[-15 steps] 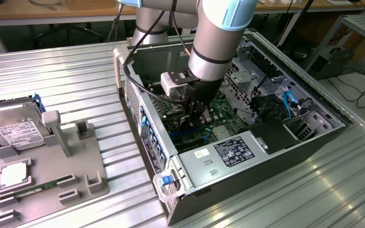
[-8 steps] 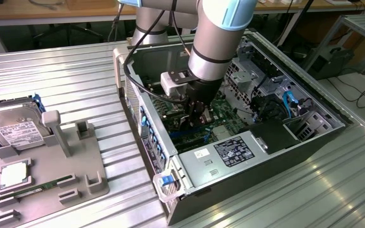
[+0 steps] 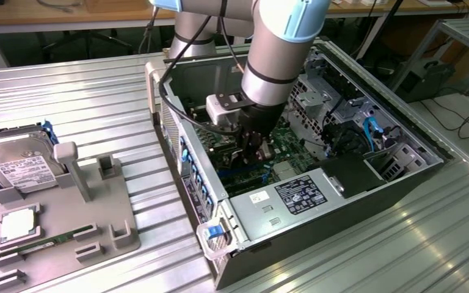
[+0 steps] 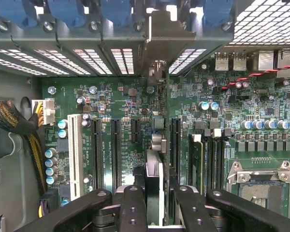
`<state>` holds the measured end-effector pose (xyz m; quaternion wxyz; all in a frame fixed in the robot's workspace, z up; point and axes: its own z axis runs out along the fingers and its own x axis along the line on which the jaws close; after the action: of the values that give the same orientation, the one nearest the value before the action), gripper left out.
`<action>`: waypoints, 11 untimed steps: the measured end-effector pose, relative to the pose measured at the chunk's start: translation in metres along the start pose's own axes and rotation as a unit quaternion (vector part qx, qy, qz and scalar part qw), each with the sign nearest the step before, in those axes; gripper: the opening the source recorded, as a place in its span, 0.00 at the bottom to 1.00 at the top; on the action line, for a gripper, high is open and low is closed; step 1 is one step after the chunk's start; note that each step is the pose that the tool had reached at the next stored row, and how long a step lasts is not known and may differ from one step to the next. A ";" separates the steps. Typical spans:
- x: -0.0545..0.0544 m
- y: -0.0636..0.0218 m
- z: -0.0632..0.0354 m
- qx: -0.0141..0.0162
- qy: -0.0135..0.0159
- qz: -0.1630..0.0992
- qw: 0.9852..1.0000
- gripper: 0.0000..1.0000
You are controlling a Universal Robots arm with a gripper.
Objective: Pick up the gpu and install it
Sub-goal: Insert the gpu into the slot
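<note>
In the exterior view I see a ribbed metal table (image 3: 71,85) carrying an open computer case (image 3: 397,183). The gripper (image 3: 249,152) reaches inside, over the motherboard (image 3: 287,152). In the wrist view, the fingers (image 4: 133,208) clamp the gpu (image 4: 157,145) edge-on, standing upright above the motherboard's (image 4: 121,96) expansion slots (image 4: 115,154).

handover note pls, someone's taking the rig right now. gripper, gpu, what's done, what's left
Gripper: shut on the gpu, held edge-on, low inside the open PC case.
Gpu: over the motherboard, in line with the expansion slots, its bracket end toward the rear slot covers.
Done: gpu picked up and carried into the case.
Left: seating; I can't tell whether its edge is in a slot yet.
Fixture tray on the table holds the hard drive.
</note>
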<state>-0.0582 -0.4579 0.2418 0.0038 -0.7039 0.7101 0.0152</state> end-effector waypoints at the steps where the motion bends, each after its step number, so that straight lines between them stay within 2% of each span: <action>1: 0.000 0.0000 0.0009 0.000 0.000 0.000 1.000 0.27; 6: 0.000 -0.0001 0.0056 0.000 0.000 0.000 1.000 0.27; 11: 0.000 -0.0001 0.0057 0.000 0.000 0.000 1.000 0.27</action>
<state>-0.0582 -0.4579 0.2361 0.0041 -0.7039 0.7101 0.0155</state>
